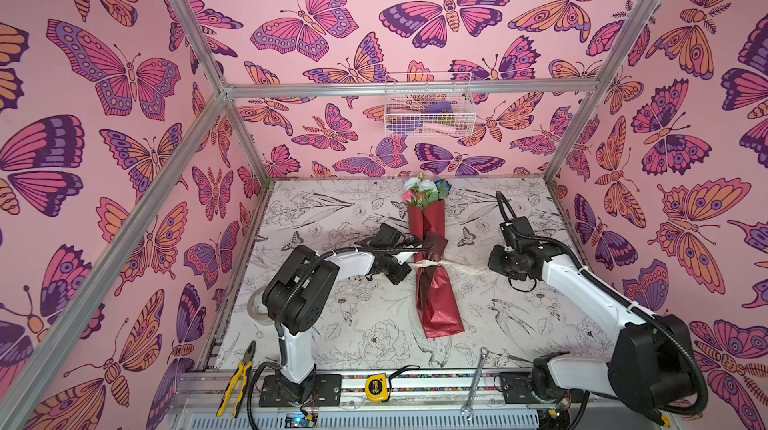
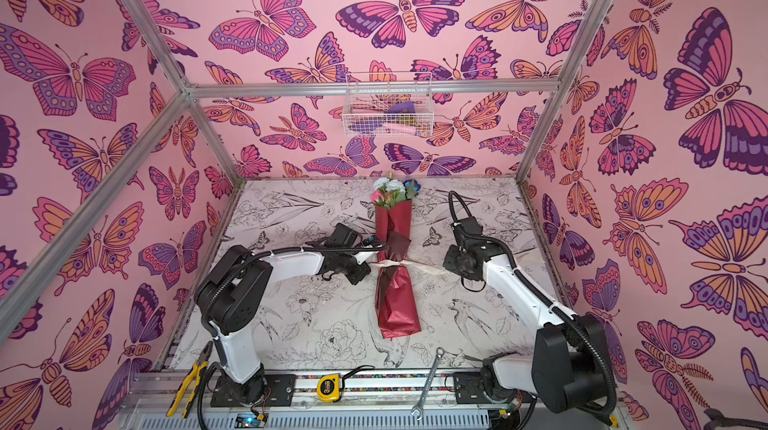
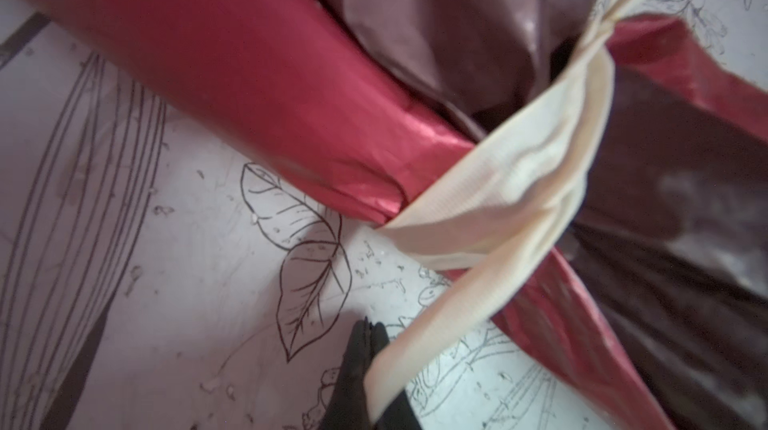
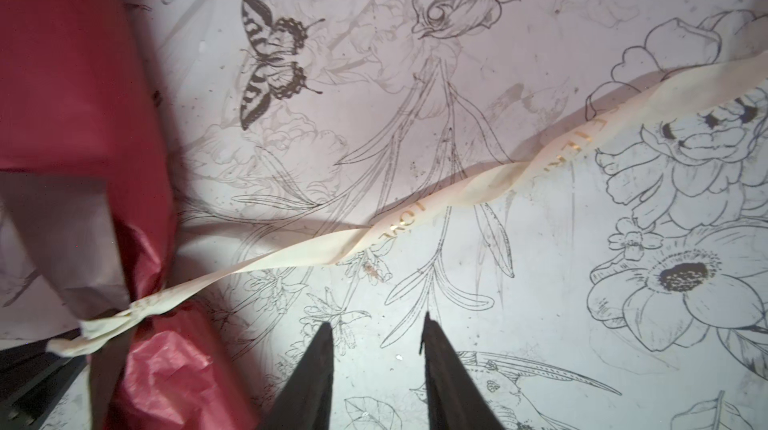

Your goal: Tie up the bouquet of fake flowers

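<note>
The bouquet (image 1: 434, 295) lies lengthwise in the middle of the table (image 1: 332, 324), flower heads toward the back wall. Its glossy, crinkled dark red paper is cinched to a waist by a ribbed cream ribbon (image 3: 498, 183). The left pincer (image 3: 372, 324) is clamped on one ribbon end. The other end trails twisted, with gold lettering, over bare tabletop. The right pincer (image 4: 378, 324) stands parted near it, holding nothing.

bouquet (image 1: 438, 303) blocks centre, ribbon (image 4: 407, 220) crosses right side

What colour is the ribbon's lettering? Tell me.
Gold lettering on cream ribbon, clearest in the right wrist view.
</note>
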### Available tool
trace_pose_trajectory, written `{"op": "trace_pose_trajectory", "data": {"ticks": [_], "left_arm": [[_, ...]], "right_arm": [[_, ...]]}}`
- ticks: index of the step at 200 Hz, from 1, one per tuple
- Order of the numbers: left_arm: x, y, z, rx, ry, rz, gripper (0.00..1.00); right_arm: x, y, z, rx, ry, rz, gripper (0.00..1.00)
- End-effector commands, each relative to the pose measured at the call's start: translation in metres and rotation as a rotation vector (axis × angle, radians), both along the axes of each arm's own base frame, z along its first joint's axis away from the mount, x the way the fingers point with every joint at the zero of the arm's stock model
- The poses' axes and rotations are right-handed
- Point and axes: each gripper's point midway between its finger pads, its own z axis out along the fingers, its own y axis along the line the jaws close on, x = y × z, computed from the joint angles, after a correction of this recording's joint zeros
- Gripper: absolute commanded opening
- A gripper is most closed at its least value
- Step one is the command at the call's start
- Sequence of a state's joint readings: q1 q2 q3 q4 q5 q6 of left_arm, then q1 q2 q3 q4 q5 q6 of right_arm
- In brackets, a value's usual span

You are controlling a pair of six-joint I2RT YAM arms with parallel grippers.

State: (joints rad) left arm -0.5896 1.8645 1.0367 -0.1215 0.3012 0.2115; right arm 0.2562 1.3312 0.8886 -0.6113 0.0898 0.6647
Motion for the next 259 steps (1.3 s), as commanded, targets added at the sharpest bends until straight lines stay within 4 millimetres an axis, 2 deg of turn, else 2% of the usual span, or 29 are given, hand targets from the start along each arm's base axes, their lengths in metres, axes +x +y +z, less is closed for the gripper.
{"op": "trace_pose_trajectory", "data": {"ticks": [1, 14, 28, 75, 99, 129, 148, 172, 207, 224, 231, 232, 236, 259], "left_arm": [[0.004, -0.002, 0.014, -0.069, -0.022, 0.058, 0.00], [0.003, -0.003, 0.016, -0.087, -0.019, 0.068, 0.00], [0.003, -0.004, 0.016, -0.094, -0.011, 0.082, 0.00], [0.006, -0.010, 0.033, -0.181, -0.022, 0.127, 0.00], [0.006, -0.012, 0.040, -0.208, -0.017, 0.137, 0.00], [0.003, -0.012, 0.042, -0.230, 0.007, 0.169, 0.00], [0.001, -0.013, 0.043, -0.258, 0.026, 0.184, 0.00], [-0.002, -0.017, 0.043, -0.296, 0.049, 0.192, 0.00], [-0.004, -0.022, 0.042, -0.321, 0.070, 0.182, 0.00], [-0.004, -0.022, 0.041, -0.320, 0.072, 0.184, 0.00], [-0.004, -0.022, 0.041, -0.322, 0.070, 0.183, 0.00], [-0.004, -0.022, 0.041, -0.321, 0.071, 0.183, 0.00], [-0.004, -0.022, 0.040, -0.320, 0.072, 0.183, 0.00], [-0.005, -0.022, 0.039, -0.321, 0.075, 0.178, 0.00]], "right_arm": [[-0.013, -0.016, -0.014, -0.073, 0.078, -0.029, 0.43], [-0.013, -0.018, -0.020, -0.086, 0.093, -0.039, 0.47], [-0.012, -0.015, -0.023, -0.071, 0.101, -0.030, 0.46], [0.007, 0.052, -0.005, 0.126, -0.027, 0.153, 0.38], [0.010, 0.089, 0.008, 0.213, -0.077, 0.237, 0.40], [0.007, 0.092, -0.001, 0.247, -0.030, 0.162, 0.46], [0.009, 0.109, -0.009, 0.379, -0.016, 0.122, 0.52], [0.023, 0.131, -0.014, 0.573, -0.072, 0.032, 0.60], [0.037, 0.146, -0.021, 0.683, -0.102, -0.051, 0.63], [0.044, 0.147, -0.028, 0.707, -0.125, -0.100, 0.63], [0.048, 0.147, -0.025, 0.720, -0.146, -0.113, 0.63], [0.049, 0.147, -0.033, 0.712, -0.132, -0.122, 0.63], [0.051, 0.146, -0.037, 0.711, -0.133, -0.136, 0.63], [0.063, 0.143, -0.046, 0.724, -0.171, -0.196, 0.63]]}}
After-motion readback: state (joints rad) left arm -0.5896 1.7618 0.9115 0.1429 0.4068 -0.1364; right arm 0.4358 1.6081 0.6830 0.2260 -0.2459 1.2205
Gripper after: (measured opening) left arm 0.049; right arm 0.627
